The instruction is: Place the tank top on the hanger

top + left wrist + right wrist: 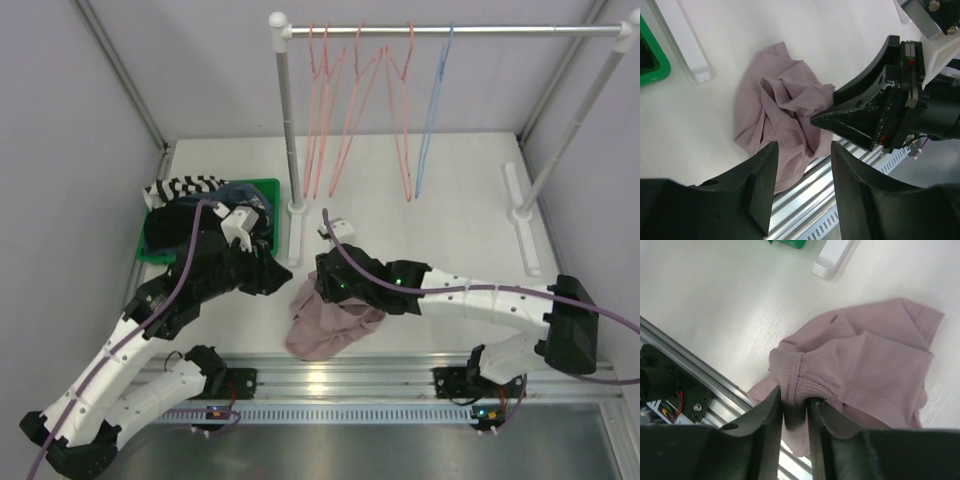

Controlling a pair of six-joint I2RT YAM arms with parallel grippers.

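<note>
The dusty-pink tank top (328, 325) lies crumpled on the table near its front edge. My right gripper (322, 288) is opening around a fold of the tank top (860, 365), with ribbed fabric between its fingers (771, 410). My left gripper (268, 272) hangs open and empty just left of the top; in the left wrist view (802, 167) the tank top (785, 115) lies ahead and partly under its fingers. The light-blue hanger (432, 110) hangs on the rail at the back, right of the pink hangers.
A clothes rack (285, 110) stands at the back with several pink hangers (350, 110). A green bin (262, 190) at the left holds a striped garment (185, 187) and dark clothes. An aluminium rail (400, 375) runs along the front edge.
</note>
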